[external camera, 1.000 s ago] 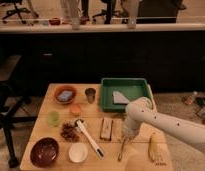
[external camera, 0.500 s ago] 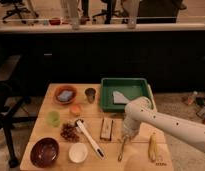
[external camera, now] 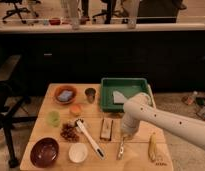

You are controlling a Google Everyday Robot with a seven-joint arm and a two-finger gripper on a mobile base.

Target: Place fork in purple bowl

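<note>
Near table point(external camera: 42, 132) front edge | arm point(external camera: 161, 118) bent down, tool point(external camera: 127, 136) at fork point(external camera: 120, 149) | grip: cannot tell

Grn tray point(external camera: 131, 82), banana point(external camera: 153, 146), wht bowl point(external camera: 78, 152) on table point(external camera: 45, 121).

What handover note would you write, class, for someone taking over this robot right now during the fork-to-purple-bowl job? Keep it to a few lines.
Gripper: low over the front right of the table, at the upper end of the fork; grip state cannot be read.
Fork: lying on the table, just left of the banana.
Purple bowl: front left corner, no fork in it.
Done: arm positioned at the fork.
Left: grasp, lift, carry left past the white bowl, release into the purple bowl.
</note>
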